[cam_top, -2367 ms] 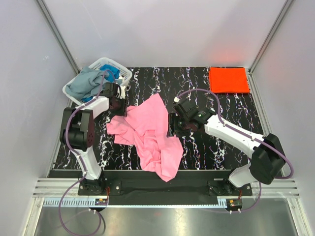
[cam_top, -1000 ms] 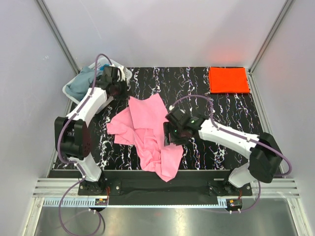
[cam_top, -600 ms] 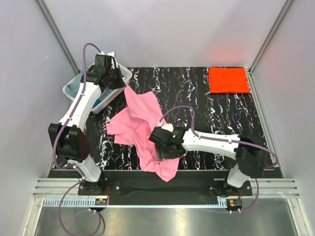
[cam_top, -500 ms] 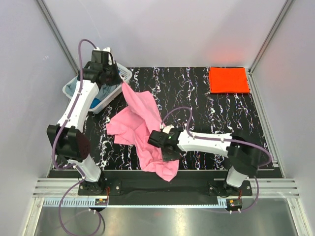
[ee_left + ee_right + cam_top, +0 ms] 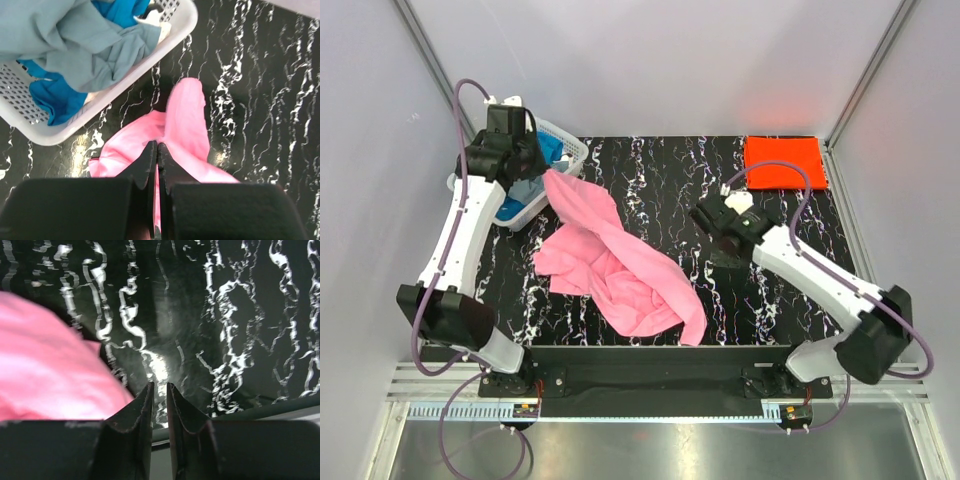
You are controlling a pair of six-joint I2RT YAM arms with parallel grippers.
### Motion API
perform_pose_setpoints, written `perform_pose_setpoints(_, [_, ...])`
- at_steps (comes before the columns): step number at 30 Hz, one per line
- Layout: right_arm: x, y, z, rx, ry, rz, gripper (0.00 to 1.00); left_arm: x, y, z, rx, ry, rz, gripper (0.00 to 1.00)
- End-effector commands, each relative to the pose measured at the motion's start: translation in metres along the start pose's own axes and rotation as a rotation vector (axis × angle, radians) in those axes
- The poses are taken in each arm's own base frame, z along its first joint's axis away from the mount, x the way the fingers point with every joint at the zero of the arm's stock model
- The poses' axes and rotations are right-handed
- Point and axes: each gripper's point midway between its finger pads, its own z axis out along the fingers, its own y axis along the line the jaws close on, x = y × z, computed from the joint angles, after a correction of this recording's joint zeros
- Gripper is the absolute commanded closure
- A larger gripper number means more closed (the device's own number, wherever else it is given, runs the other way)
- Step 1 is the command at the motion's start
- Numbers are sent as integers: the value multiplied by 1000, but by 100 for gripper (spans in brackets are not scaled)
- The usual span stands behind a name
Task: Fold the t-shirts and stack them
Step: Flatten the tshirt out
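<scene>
Far left, the white basket [image 5: 572, 152] holds a grey-blue shirt [image 5: 75, 40] and a blue shirt [image 5: 55, 97]. The left gripper [image 5: 157, 145] hangs just beside it, pinched tight on a corner of the pink shirt [image 5: 620, 265], which drapes down across the marbled table [image 5: 660, 180]. The right gripper [image 5: 159, 387] hovers over bare tabletop, fingers nearly touching, nothing between them. The orange-red shirt [image 5: 785, 162] lies folded flat in the far right corner.
</scene>
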Motion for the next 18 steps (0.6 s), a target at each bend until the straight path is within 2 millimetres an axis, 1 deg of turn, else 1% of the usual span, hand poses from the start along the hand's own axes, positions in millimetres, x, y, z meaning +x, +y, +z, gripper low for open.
perform_pose_setpoints(1, [-6,3,22,29,34,-141,77,5,10,4,-31,-13,21,100])
perform_pose_setpoints(2, [-9,8,16,-3,33,-126,76,4,10,4,-29,-22,23,100])
perform_pose_setpoints(3, [-12,16,3,-85,11,-98,75,4,11,6,-35,-24,24,100])
perform_pose_setpoints(4, [-8,24,-5,-154,23,-83,73,2,14,8,-49,-31,23,100])
perform_pose_setpoints(5, [10,36,-13,-248,90,-68,73,2,15,12,-59,-24,25,100])
perform_pose_setpoints(6, [13,43,-25,-311,79,-51,73,0,15,14,-64,-24,23,100])
perform_pose_setpoints(7, [32,54,-36,-354,97,-85,73,-5,14,17,-70,-26,25,100])
perform_pose_setpoints(8, [48,58,-38,-362,126,-70,74,-8,15,20,-80,-28,24,100])
perform_pose_setpoints(9, [58,64,-44,-393,134,-72,74,-12,16,22,-87,-27,21,100])
perform_pose_setpoints(10, [80,77,-56,-434,150,-124,74,-10,19,29,-110,-5,23,100])
perform_pose_setpoints(11, [93,83,-57,-438,168,-108,74,-22,21,26,-112,-27,9,100])
perform_pose_setpoints(12, [103,95,-61,-470,169,-117,74,-26,21,27,-114,-31,2,100])
perform_pose_setpoints(13, [120,104,-66,-489,182,-153,74,-25,21,31,-108,-17,-8,100])
perform_pose_setpoints(14, [130,107,-66,-481,196,-147,75,-28,21,32,-101,-17,-15,100])
perform_pose_setpoints(15, [138,108,-57,-440,191,-164,75,-32,17,30,-81,-22,-22,100])
perform_pose_setpoints(16, [144,108,-54,-424,188,-174,75,-33,15,30,-71,-23,-26,100])
perform_pose_setpoints(17, [155,108,-51,-409,192,-195,75,-33,15,32,-70,-18,-27,100])
perform_pose_setpoints(18, [160,109,-46,-398,189,-198,75,-35,15,31,-69,-22,-27,100])
